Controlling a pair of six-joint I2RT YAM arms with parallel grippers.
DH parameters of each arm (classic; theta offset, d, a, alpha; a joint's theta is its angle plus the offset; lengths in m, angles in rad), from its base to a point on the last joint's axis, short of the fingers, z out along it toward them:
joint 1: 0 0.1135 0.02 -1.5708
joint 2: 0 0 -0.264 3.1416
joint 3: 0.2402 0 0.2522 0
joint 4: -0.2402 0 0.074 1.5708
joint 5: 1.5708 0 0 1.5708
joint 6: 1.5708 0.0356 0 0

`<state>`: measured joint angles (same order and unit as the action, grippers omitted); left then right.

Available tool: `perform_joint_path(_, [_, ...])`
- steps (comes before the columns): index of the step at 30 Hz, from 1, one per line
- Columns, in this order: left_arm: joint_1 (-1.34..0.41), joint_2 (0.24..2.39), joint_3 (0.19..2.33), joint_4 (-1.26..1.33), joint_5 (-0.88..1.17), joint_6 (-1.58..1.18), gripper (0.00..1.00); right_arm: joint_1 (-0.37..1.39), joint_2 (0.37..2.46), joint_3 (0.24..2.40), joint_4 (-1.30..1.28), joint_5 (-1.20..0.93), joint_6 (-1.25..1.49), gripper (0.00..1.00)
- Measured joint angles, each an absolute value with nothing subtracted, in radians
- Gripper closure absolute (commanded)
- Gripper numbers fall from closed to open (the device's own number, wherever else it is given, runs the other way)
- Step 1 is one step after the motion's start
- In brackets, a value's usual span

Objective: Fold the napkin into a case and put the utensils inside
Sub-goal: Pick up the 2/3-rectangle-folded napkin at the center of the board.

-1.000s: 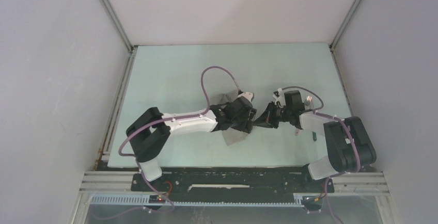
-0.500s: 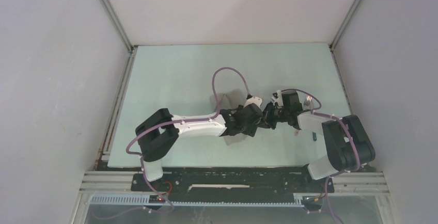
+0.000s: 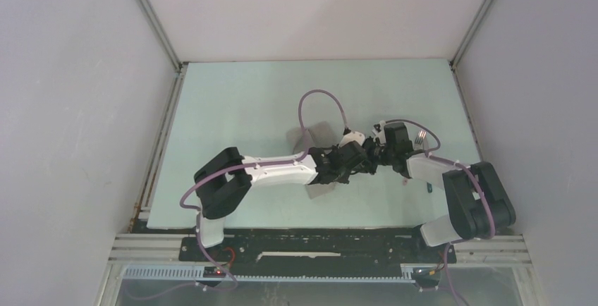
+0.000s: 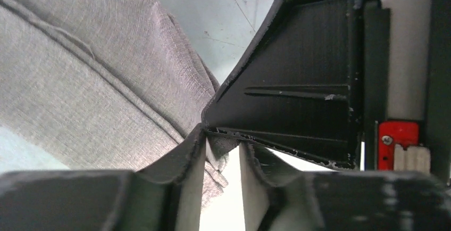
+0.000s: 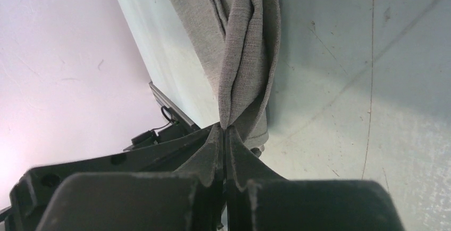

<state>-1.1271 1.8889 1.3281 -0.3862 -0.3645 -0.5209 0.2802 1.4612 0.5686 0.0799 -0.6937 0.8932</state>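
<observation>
Napkin (image 5: 239,39) sat bunched on the worktop (image 3: 240,101), no case yet. Right hand (image 5: 224,135) was clamped on its edge; left hand (image 4: 222,172) had fingers apart around a fold beside it. Fork (image 3: 422,137) lay outside by the right arm. Folding and loading remained.

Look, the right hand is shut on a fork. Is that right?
No. The right hand is shut on the grey napkin, not a fork. The right wrist view shows the cloth pinched in it.
</observation>
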Motion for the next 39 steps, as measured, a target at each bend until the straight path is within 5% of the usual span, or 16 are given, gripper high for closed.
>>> perform_joint_path(4, [-1.134, 1.898, 1.339, -0.401, -0.368, -0.525, 0.93, 0.289, 1.461, 0.570, 0.089, -0.680, 0.900, 0.86])
perform_joint_path(9, [-1.136, 1.898, 1.337, -0.411, -0.397, -0.524, 1.00, 0.266, 1.458, 0.570, 0.088, -0.691, 0.893, 0.38])
perform_joint_path(12, [-1.129, 1.898, 1.320, -0.415, -0.427, -0.524, 1.00, 0.216, 1.445, 0.570, 0.071, -0.700, 0.867, 0.21])
perform_joint_path(28, [-1.121, 1.784, 1.243, -0.432, -0.469, -0.526, 1.00, 0.171, 1.745, 0.721, 0.161, -0.805, 0.807, 0.02])
perform_joint_path(39, [-1.121, 1.779, 1.243, -0.458, -0.468, -0.527, 1.00, 0.229, 1.894, 0.827, 0.304, -0.871, 0.931, 0.00])
